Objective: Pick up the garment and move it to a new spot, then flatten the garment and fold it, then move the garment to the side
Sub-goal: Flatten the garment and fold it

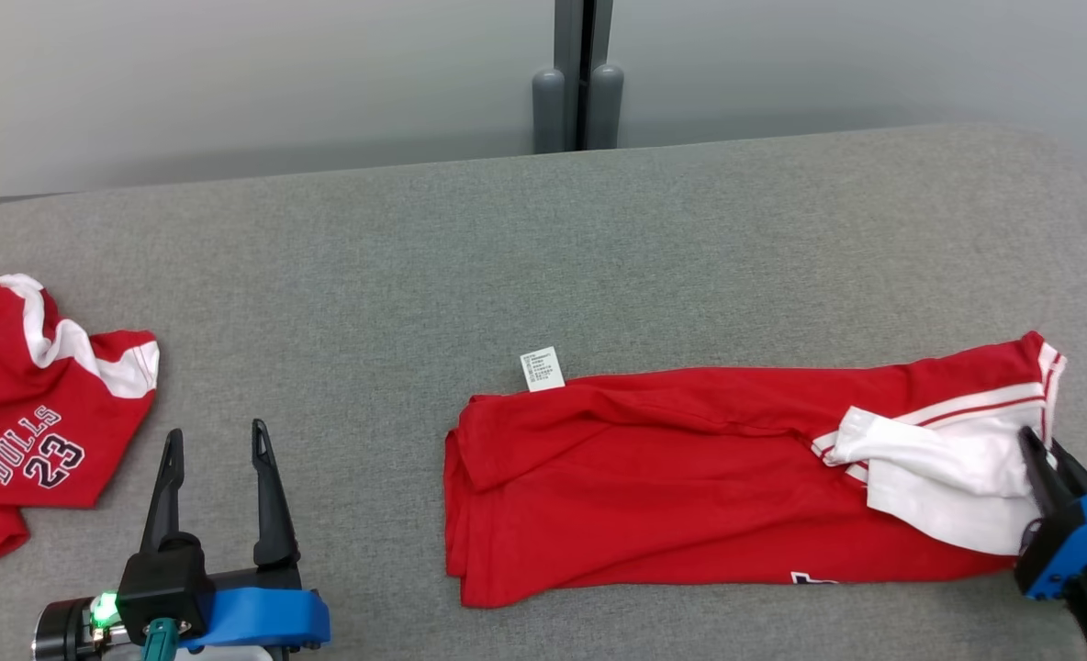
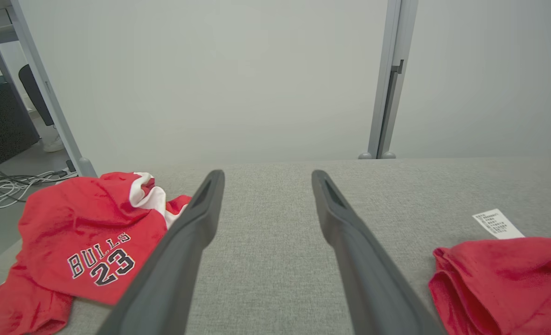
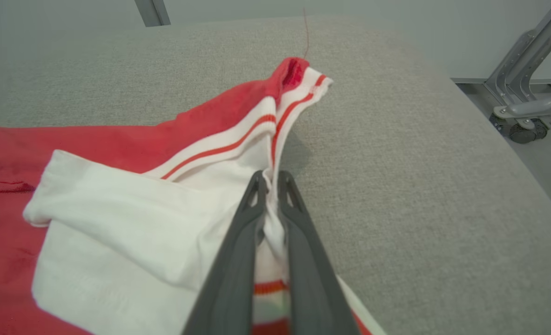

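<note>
Pinching the garment (image 1: 654,477) by its white sleeve trim with my right gripper (image 3: 272,179)
On my head camera the garment lies folded in a long red band on the grey table (image 1: 507,257), running from centre out to 3 o'clock, its white label (image 1: 542,369) poking out at the band's 11 o'clock corner; my right gripper sits at 4 o'clock, fingers clenched on the striped white cloth at the band's right end. My left gripper (image 1: 217,431) rests at 8 o'clock, released, jaws wide over bare table. A second red jersey (image 1: 29,404), printed BULLS 23, lies crumpled at 9 o'clock, well apart from the garment
</note>
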Robot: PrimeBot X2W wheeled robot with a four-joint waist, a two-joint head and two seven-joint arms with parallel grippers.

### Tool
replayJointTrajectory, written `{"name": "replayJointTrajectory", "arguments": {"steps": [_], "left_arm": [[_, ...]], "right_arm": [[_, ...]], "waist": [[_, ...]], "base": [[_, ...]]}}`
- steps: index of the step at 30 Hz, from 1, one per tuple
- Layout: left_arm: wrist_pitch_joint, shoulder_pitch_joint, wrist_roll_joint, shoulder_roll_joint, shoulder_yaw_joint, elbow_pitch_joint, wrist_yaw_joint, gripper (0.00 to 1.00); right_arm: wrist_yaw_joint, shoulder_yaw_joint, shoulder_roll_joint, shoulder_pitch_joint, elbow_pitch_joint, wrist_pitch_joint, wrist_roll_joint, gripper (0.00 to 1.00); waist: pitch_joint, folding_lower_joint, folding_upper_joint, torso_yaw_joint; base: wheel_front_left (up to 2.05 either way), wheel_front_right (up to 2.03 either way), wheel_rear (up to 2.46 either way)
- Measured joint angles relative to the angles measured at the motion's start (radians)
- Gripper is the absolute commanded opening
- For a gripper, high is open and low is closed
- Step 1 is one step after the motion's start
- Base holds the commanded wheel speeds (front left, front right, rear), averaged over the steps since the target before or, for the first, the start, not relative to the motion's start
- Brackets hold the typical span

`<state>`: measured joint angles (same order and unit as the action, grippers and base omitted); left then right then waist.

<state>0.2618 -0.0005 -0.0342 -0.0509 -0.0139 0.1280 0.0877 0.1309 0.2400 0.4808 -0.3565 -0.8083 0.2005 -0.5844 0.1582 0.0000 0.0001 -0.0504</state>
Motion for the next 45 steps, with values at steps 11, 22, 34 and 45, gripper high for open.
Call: {"name": "replayJointTrajectory", "arguments": {"steps": [11,22,34,45], "left_arm": [[0.0,0.018,-0.01,0.0,-0.007,0.004,0.008,1.0],[0.0,0.019,-0.016,0.0,-0.026,0.013,0.01,1.0],[0.0,0.003,-0.022,0.0,-0.055,0.031,0.009,1.0],[0.0,-0.025,-0.033,0.0,-0.093,0.044,0.01,1.0]], "right_arm": [[0.0,0.06,-0.07,0.051,0.3,-0.08,0.032,0.0],[0.0,0.147,-0.173,0.074,0.564,-0.189,0.076,0.0],[0.0,0.284,-0.276,-0.006,0.581,-0.227,0.087,0.0],[0.0,0.383,-0.365,-0.096,0.449,-0.216,0.062,0.0]], "waist": [[-0.025,0.0,0.0,-0.025],[-0.022,0.0,0.0,-0.012],[-0.005,0.0,0.0,0.037],[0.024,0.0,0.0,0.096]], "base": [[0.0,0.0,0.0],[0.0,0.0,0.0],[0.0,0.0,0.0],[0.0,0.0,0.0]]}}
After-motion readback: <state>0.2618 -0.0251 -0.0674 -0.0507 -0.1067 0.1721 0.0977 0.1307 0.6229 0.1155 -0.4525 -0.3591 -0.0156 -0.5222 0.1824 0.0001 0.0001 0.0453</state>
